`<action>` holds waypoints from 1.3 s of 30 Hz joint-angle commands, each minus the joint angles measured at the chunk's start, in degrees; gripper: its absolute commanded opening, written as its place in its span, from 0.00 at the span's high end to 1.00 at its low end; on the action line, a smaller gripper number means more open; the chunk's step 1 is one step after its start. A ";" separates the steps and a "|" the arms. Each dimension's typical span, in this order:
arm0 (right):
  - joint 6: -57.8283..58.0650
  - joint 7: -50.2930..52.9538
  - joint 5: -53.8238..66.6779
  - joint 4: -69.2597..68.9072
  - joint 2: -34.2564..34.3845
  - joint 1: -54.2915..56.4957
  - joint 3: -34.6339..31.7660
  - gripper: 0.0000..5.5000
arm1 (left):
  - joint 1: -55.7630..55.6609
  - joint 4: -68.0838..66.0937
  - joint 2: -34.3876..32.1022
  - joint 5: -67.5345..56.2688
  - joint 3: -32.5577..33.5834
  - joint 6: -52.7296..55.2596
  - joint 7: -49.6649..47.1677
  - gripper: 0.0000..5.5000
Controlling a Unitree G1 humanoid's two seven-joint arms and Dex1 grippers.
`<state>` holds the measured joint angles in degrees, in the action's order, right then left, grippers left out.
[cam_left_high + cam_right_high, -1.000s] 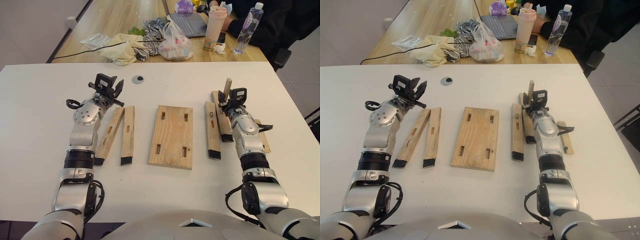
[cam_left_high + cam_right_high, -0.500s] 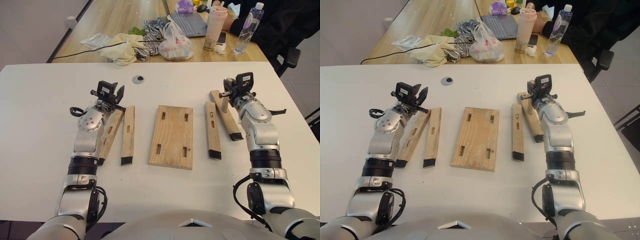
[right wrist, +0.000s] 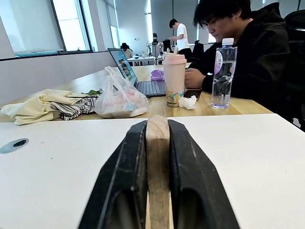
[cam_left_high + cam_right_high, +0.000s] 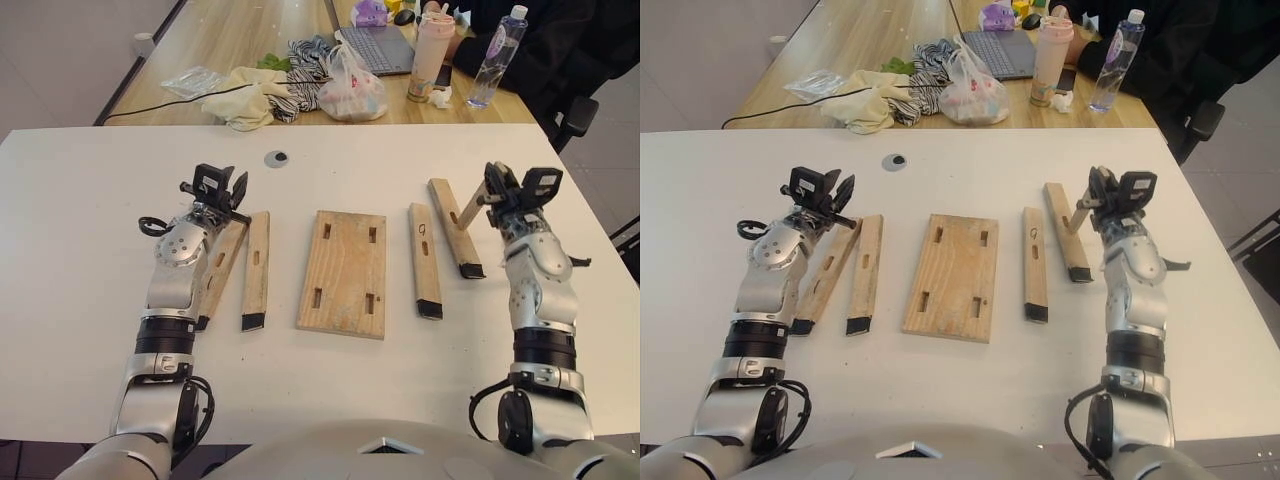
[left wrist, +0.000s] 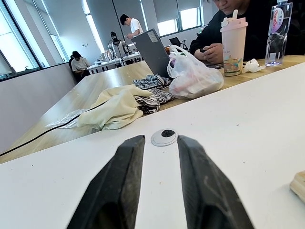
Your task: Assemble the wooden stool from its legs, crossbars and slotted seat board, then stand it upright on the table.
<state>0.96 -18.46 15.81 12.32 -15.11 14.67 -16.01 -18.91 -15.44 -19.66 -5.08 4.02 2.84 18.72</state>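
Wooden and slotted, the seat board (image 4: 342, 272) lies flat at the middle of the white table (image 4: 80, 200). The left legs (image 4: 256, 268) and the right legs (image 4: 424, 258) lie in pairs on either side of it. The left gripper (image 4: 225, 184) sits at the far end of the left legs, its fingers apart with nothing between them. The right gripper (image 4: 500, 186) is clamped on a short crossbar (image 3: 157, 143) (the free end slants down toward the outer right leg), out beyond the right legs.
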 commanded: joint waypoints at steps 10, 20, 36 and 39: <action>-6.44 0.15 1.13 2.84 1.98 3.18 1.85 0.93 | -1.07 -0.44 -0.26 0.72 -0.50 0.73 0.68 0.78; -9.93 1.50 0.03 10.63 2.50 6.26 1.66 0.93 | -1.35 -0.97 -1.01 0.80 -0.50 0.58 1.50 0.78; -15.17 3.39 0.58 21.82 4.33 2.16 -0.52 0.93 | -3.28 -3.25 -0.61 1.48 -1.11 -0.64 2.22 0.78; -17.44 4.30 -2.38 23.94 5.09 -1.32 1.42 0.93 | -3.14 -3.19 -0.77 1.48 -0.98 -0.65 2.34 0.78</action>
<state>-19.02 -15.80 16.27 31.83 -11.64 18.64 -15.89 -21.56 -18.48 -19.96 -4.00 3.10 2.64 20.74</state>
